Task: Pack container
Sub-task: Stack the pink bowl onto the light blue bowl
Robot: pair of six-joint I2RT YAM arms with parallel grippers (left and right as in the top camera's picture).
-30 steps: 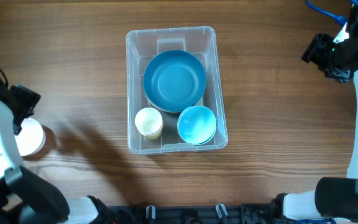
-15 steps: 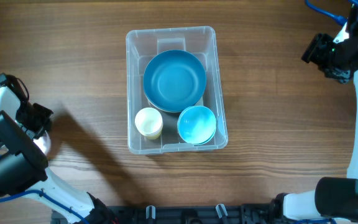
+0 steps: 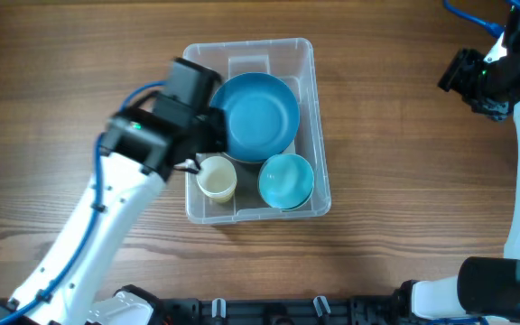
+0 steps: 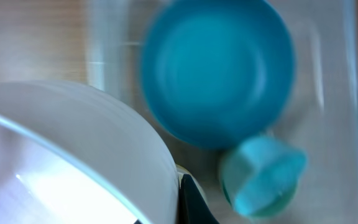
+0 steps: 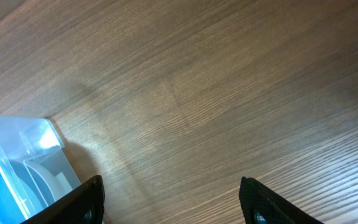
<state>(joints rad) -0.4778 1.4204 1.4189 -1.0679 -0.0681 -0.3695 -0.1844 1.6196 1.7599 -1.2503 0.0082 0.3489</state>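
Note:
The container [image 3: 314,99], a clear plastic bin, stands mid-table. It holds a big blue bowl [image 3: 255,113], a cream cup [image 3: 216,178] and a light blue bowl [image 3: 286,181]. My left arm [image 3: 165,122] reaches over the bin's left wall and hides its own jaws from above. In the left wrist view my left gripper [image 4: 173,205] is shut on a white cup [image 4: 73,155], whose wall presses against a dark finger [image 4: 192,200]. Below it lie the blue bowl [image 4: 219,68] and the light blue bowl [image 4: 263,174], blurred. My right gripper [image 3: 463,79] hangs open at the far right, holding nothing.
The right wrist view shows bare wooden table [image 5: 216,93] between the open fingers [image 5: 79,202], with a corner of the container [image 5: 27,146] at lower left. The right arm's base [image 3: 504,289] sits at the front right edge.
The left gripper shut on the white cup at the table's left edge, and the arm swung right with it to above the container's left side. The right arm has not moved.

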